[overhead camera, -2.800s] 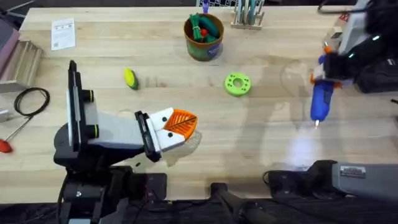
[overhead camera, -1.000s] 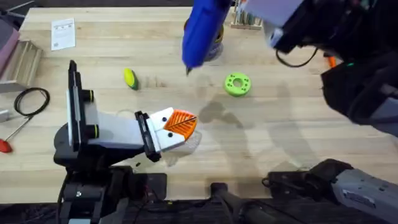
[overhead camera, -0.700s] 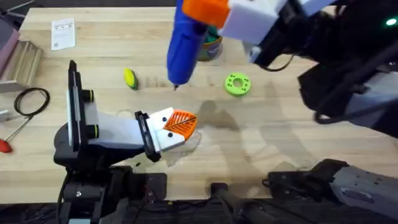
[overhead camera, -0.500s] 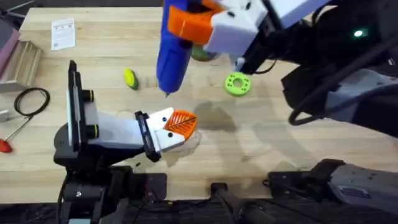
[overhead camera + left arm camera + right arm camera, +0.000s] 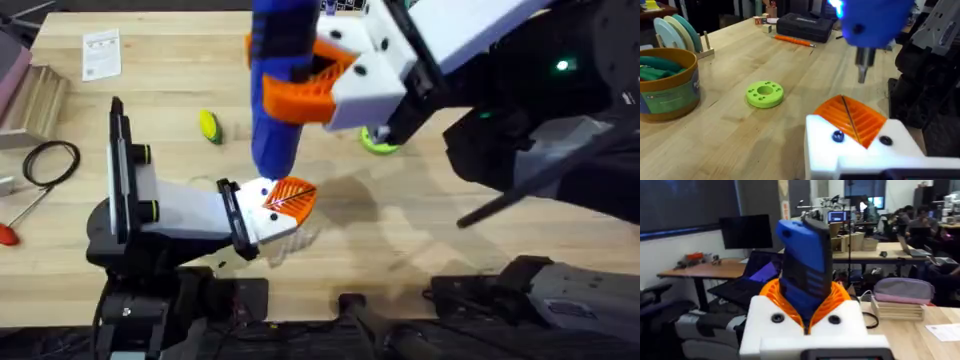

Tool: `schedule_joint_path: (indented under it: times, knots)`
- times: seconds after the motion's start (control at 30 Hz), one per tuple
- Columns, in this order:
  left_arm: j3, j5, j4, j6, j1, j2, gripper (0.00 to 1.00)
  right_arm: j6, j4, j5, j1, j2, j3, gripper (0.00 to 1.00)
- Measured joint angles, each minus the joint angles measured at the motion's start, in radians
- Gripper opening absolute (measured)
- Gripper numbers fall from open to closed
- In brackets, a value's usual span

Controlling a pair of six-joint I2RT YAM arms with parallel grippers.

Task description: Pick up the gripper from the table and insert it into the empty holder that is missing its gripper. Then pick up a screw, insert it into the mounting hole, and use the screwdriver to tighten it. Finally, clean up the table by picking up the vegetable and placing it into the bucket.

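My right gripper (image 5: 305, 85) reaches across the table (image 5: 420, 240), shut on the blue screwdriver (image 5: 280, 110), which stands nearly upright. Its metal bit (image 5: 863, 70) hangs just above the orange tips of my left gripper (image 5: 852, 117). In the right wrist view the screwdriver (image 5: 807, 270) sits clamped between the orange pads of my right gripper (image 5: 805, 307). My left gripper (image 5: 287, 200) lies low on the table, both white brackets bearing orange tips pressed together. Two dark round spots mark its bracket. The yellow vegetable (image 5: 208, 125) lies behind the left arm. The bucket (image 5: 669, 85) holds green toys. A loose gripper is out of view.
A green disc (image 5: 765, 94) lies between the bucket and my left gripper, and my right arm half covers the disc (image 5: 378, 143) from above. A black cable loop (image 5: 50, 160), a red-handled tool (image 5: 8, 235) and a paper card (image 5: 100, 55) sit far left. A black case (image 5: 805, 27) lies at the back.
My right arm has carried the screwdriver from the table's right side across to the left and down over my left gripper's tips. The left arm has not moved.
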Motion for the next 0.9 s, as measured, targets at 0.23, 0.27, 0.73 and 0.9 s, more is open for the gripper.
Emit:
schedule_joint_path:
  times: [0.23,0.27,0.73,0.9]
  knots:
    - [0.0,0.0,0.0,0.0,0.0,0.0,0.004,-0.099,-0.004,-0.063,0.033,0.017,0.0,0.023]
    - [0.0,0.0,0.0,0.0,0.0,0.0,0.004,-0.111,-0.004,-0.07,0.036,0.017,0.0,0.023]
    - [0.0,0.0,0.0,0.0,0.0,0.0,0.004,-0.262,-0.2,-0.088,0.084,0.017,0.033,0.023]
    - [0.0,0.0,0.0,0.0,0.0,0.0,0.004,-0.29,-0.2,-0.086,0.084,0.017,0.036,0.023]
